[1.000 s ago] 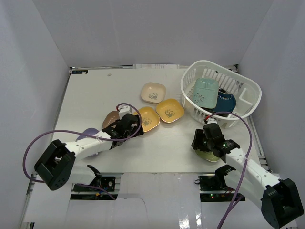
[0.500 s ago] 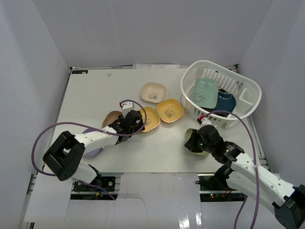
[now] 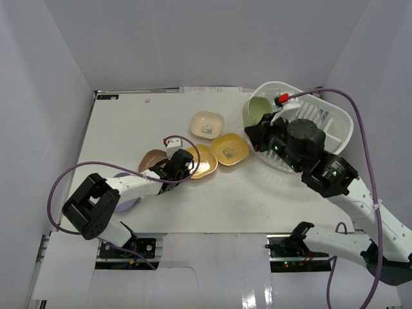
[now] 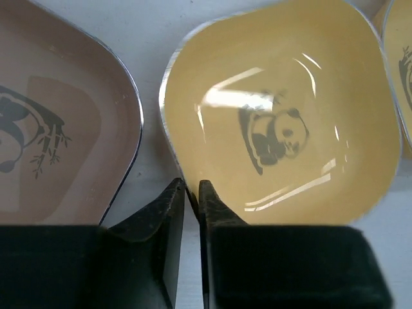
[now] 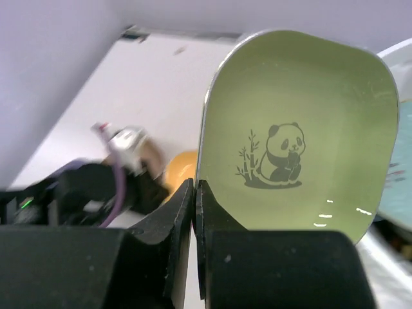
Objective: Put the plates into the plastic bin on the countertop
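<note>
On the left of the table (image 3: pixel 122 129) a lavender plate (image 3: pixel 129 203) lies partly under the left arm (image 3: pixel 135 187). Just beyond it sits a brown plate (image 3: pixel 151 159), flat on the table. The left arm reaches low across both, and its jaws are closing on the near rim of the left yellow plate (image 4: pixel 277 116), one finger inside the rim and one outside. That plate rests on the table, just beside the brown one without touching it. A right yellow plate (image 3: pixel 230 149) lies close against its far side, and a beige plate (image 3: pixel 206 124) sits apart behind the two.

Further right, the right arm (image 3: pixel 335 177) is raised over the bin (image 3: pixel 341 125), which stands at the table's far right corner. Its jaws are clamped tight on the edge of a green plate (image 5: pixel 302 129), held up on edge and clear of the table, by the bin's left rim. In the right wrist view a teal tray (image 5: pixel 402 183) shows just past the green plate; how it lies in the bin I cannot tell.
</note>
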`<move>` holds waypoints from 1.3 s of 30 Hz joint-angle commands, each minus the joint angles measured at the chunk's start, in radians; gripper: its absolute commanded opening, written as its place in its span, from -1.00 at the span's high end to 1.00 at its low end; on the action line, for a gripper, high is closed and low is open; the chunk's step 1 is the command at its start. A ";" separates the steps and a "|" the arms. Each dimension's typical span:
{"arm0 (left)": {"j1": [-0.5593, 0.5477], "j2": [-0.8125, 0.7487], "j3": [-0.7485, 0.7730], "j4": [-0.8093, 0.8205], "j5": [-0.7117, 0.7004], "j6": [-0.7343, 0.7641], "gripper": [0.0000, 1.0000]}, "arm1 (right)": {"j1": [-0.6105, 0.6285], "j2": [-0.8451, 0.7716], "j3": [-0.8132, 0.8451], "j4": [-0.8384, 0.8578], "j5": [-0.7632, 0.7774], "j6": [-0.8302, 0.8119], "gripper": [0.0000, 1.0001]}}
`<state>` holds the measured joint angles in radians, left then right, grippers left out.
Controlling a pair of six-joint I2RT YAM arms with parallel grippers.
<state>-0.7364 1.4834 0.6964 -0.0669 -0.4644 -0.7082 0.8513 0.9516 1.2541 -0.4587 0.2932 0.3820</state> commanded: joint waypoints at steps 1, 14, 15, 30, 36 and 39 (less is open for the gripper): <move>-0.003 -0.009 0.025 0.019 -0.019 0.016 0.56 | -0.056 0.110 0.102 0.011 0.273 -0.279 0.85; -0.004 -0.221 -0.001 -0.056 0.058 0.027 1.00 | -0.603 0.567 0.128 0.133 -0.141 -0.376 0.85; -0.006 -0.277 -0.003 -0.068 0.067 0.032 1.00 | -0.603 0.588 0.126 0.138 -0.150 -0.376 0.85; -0.023 -0.172 0.507 -0.142 0.271 0.125 1.00 | -0.647 0.463 0.145 0.101 -0.138 -0.192 -0.65; -0.038 0.130 0.817 -0.125 0.305 0.119 1.00 | -0.693 0.241 0.188 0.115 -0.147 -0.131 0.43; -0.061 0.305 0.992 -0.132 0.306 0.113 1.00 | -0.695 0.143 0.157 0.138 -0.232 -0.094 0.73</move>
<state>-0.7719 1.6913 1.5421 -0.2047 -0.1898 -0.5915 0.1509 1.1500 1.4113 -0.3534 0.1291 0.2359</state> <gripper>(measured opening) 0.008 0.159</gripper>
